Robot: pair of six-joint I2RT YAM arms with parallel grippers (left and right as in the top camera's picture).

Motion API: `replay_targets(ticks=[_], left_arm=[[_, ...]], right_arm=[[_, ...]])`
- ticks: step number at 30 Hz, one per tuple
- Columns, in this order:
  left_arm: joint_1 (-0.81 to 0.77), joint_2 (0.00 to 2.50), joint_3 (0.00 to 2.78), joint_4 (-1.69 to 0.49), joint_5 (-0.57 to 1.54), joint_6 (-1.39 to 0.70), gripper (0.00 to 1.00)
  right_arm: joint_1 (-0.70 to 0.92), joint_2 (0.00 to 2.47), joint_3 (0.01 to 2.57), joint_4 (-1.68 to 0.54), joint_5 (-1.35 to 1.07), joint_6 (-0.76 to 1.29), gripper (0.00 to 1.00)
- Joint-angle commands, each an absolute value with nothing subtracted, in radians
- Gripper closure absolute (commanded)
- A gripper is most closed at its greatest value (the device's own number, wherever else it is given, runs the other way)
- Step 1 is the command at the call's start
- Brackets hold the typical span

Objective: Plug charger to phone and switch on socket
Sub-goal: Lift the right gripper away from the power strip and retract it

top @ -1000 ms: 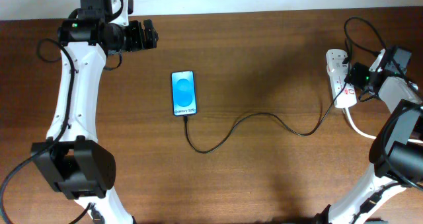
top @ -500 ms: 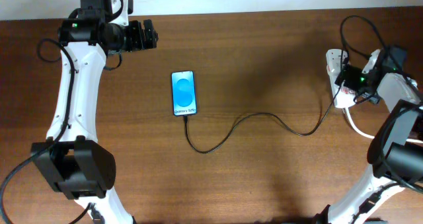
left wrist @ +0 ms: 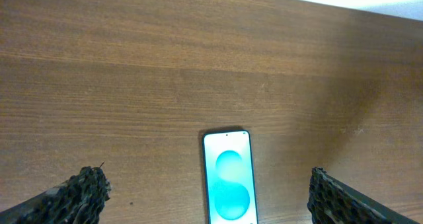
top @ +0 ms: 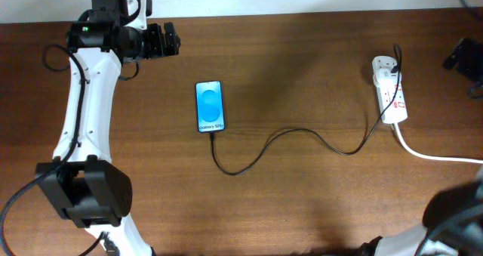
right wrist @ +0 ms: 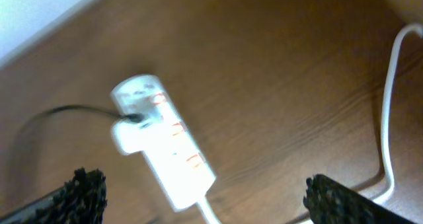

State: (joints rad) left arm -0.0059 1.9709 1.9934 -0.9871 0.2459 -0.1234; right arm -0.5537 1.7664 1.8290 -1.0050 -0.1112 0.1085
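Note:
The phone (top: 210, 106) lies flat mid-table with its blue screen lit; it also shows in the left wrist view (left wrist: 229, 184). The thin black charger cable (top: 287, 139) runs from the phone's near end across the table to the white socket strip (top: 390, 90) at the right, where its plug sits in the strip's far end. The strip also shows, blurred, in the right wrist view (right wrist: 162, 141). My left gripper (top: 172, 41) is open and empty at the far left, beyond the phone. My right gripper (right wrist: 205, 197) is open and empty, raised above the strip; in the overhead view only a bit of it (top: 462, 56) shows at the right edge.
The strip's thick white cord (top: 430, 155) trails off the right edge of the table. The left arm (top: 79, 112) stretches along the left side. The table's far edge meets a white wall.
My right gripper has pulled up and away to the right from the socket strip, which it was on a second ago. The left arm, phone and cable have not moved.

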Motion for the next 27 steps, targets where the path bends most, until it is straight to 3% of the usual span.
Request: replay_targets(ticks=[1,8,15,22,27], left_arm=[[-0.004,1.959,2.003,-0.99,0.239,-0.114,0.0],[-0.004,1.959,2.003,-0.99,0.239,-0.114,0.0],[-0.004,1.959,2.003,-0.99,0.239,-0.114,0.01],[-0.004,1.959,2.003,-0.99,0.239,-0.114,0.01],[-0.004,1.959,2.003,-0.99,0.239,-0.114,0.0]], right_arm=[[-0.55,1.562,1.87,-1.103,-0.239,0.11,0.01],[-0.55,1.239,1.87,-1.43,-0.277,0.11,0.01],[-0.55,1.17,1.87,-1.551,-0.171,0.105,0.02],[-0.53,1.158,1.84,-1.527,-0.294,-0.079,0.02],[-0.232,0.924,1.488,-1.13,-0.094,-0.078,0.01]])
